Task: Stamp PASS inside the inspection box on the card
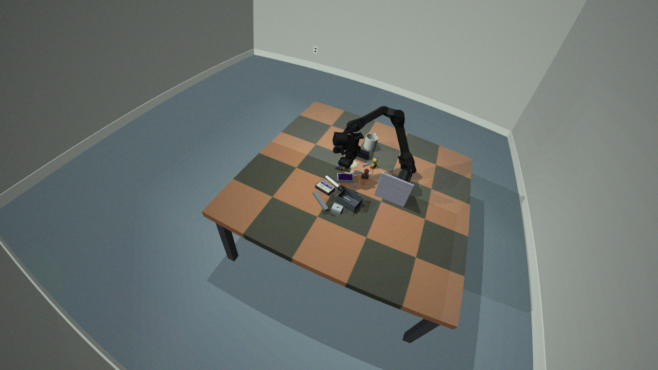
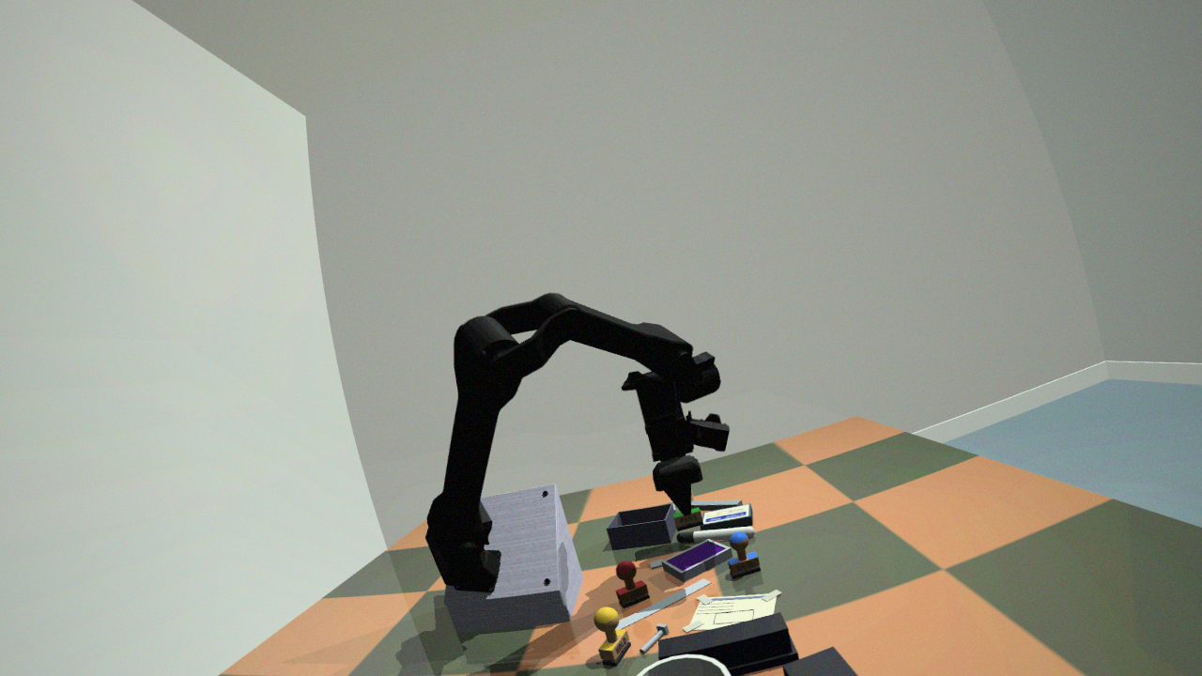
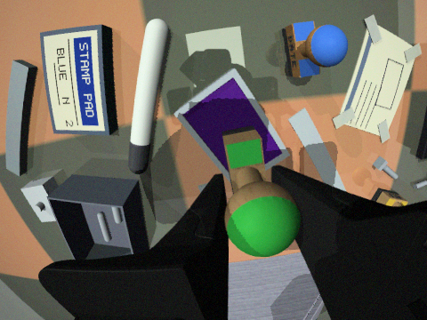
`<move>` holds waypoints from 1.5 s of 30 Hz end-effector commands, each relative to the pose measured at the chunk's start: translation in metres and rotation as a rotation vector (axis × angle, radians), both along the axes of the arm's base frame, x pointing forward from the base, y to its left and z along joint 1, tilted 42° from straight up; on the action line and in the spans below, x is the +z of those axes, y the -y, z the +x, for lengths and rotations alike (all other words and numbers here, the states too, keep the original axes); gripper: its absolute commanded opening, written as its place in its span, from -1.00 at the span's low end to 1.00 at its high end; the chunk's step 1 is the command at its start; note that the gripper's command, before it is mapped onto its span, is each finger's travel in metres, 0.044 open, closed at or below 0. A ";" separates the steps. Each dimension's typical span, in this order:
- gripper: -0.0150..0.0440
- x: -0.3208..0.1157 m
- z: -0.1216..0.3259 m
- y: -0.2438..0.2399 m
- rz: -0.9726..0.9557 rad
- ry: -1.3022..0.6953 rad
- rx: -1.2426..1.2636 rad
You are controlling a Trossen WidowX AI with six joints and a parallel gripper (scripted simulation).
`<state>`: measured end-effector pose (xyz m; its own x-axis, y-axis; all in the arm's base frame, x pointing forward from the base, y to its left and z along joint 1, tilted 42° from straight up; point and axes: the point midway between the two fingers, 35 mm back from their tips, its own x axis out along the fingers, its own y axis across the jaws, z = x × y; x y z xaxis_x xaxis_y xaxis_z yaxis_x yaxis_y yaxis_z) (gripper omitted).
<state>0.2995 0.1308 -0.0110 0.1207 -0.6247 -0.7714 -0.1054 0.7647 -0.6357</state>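
My gripper (image 2: 686, 509) (image 3: 247, 178) is shut on the green-topped stamp (image 2: 688, 519) (image 3: 263, 227), holding it by its wooden handle below the green ball. The stamp's lettering is not readable. In the wrist view its block overlaps the lower right part of the open purple ink pad (image 1: 344, 177) (image 2: 697, 557) (image 3: 213, 111); the exterior view shows it raised above the bench. The taped card (image 2: 744, 603) (image 3: 378, 49) lies beyond the pad, at the wrist view's upper right. Its outlined inspection box looks blank. The stamp's underside is hidden.
A blue DATE stamp (image 2: 743, 559) (image 3: 328, 45), a red stamp (image 1: 365, 173) (image 2: 630, 586) and a yellow stamp (image 1: 374, 163) (image 2: 612, 640) stand around pad and card. A white marker (image 3: 151, 84), pad lid (image 3: 93, 84), dark tray (image 3: 95, 191) and mug (image 1: 369, 141) are also there.
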 end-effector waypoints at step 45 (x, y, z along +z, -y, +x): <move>-0.49 -0.025 0.004 0.023 -0.005 -0.002 0.001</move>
